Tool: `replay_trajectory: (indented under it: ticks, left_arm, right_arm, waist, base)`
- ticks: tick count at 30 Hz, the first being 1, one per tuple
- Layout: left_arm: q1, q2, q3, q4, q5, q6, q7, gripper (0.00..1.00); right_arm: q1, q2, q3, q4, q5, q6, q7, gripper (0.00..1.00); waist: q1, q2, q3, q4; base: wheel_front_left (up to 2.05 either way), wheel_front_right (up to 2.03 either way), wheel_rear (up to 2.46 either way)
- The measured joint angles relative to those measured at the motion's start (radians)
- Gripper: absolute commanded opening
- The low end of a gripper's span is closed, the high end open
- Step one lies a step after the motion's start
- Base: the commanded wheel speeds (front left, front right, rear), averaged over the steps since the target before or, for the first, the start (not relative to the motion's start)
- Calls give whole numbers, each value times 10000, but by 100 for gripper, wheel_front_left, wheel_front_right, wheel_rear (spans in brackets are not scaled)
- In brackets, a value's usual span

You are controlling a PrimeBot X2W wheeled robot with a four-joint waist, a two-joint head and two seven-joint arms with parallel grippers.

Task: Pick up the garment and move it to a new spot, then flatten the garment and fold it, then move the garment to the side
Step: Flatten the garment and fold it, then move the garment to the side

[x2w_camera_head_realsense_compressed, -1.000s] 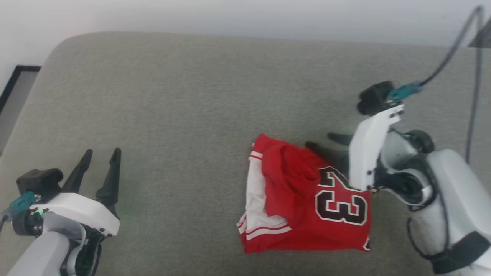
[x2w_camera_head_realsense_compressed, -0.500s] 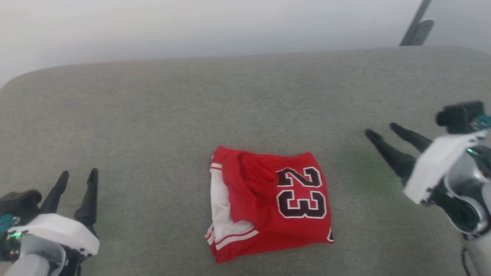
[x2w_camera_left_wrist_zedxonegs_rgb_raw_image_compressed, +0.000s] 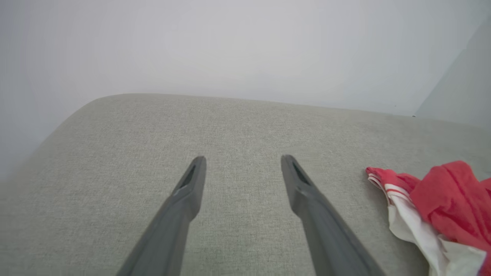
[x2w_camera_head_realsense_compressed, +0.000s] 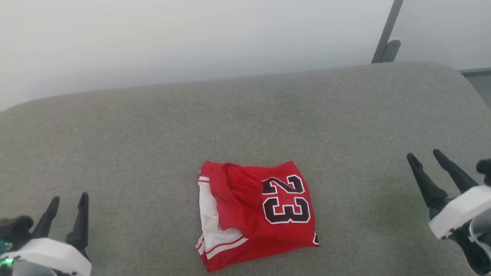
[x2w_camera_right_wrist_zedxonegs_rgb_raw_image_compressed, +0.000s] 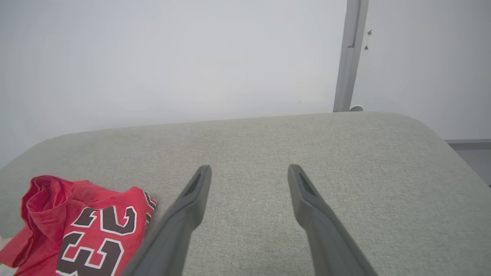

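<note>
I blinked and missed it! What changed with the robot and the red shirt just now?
The right gripper pulled back from the edge of the garment, out to the robot's right, open and empty. The garment stayed folded on the grey cushion; the left gripper stayed open, apart.

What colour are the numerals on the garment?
Dark with white outlines, on the red garment; clearest in the head view.

I get bright, even, diffuse light in all three views; the pale wall (x2w_camera_head_realsense_compressed: 153, 46) is washed almost featureless and there is barely any shadow around the garment (x2w_camera_head_realsense_compressed: 257, 214). The head view looks slightly hazy. In the wrist views the far edge of the padded surface (x2w_camera_left_wrist_zedxonegs_rgb_raw_image_compressed: 115, 153) bows with wide-angle distortion, and the left tool (x2w_camera_left_wrist_zedxonegs_rgb_raw_image_compressed: 243, 157) and right tool (x2w_camera_right_wrist_zedxonegs_rgb_raw_image_compressed: 250, 166) go soft close to the lens.
</note>
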Motion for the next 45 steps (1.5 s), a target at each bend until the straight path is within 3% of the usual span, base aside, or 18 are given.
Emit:
replay_trajectory:
  ticks: [11, 26, 35, 45]
  left_arm:
    - [779, -360, 861, 84, 359, -330, 2, 100]
    - [909, -556, 1147, 180, 662, -504, 2, 100]
    - [902, -619, 1020, 104, 690, -520, 4, 100]
    - [582, -882, 731, 94, 763, -520, 46, 100]
  right_arm:
    - [387, -251, 301, 351, 176, 0, -1327, 100]
    - [621, -224, 316, 405, 318, 0, -1473, 100]
    - [603, -236, 1003, -67, 1070, 0, -441, 100]
    - [-211, -188, 2069, -376, 2322, 0, 2226, 100]
  waist:
    - [0, 0, -473, 204]
    - [0, 0, -583, 416]
    - [0, 0, -494, 739]
    - [0, 0, -74, 1380]
  base:
    - [0, 0, 0]
    - [0, 0, 0]
    - [0, 0, 0]
    - [0, 0, 0]
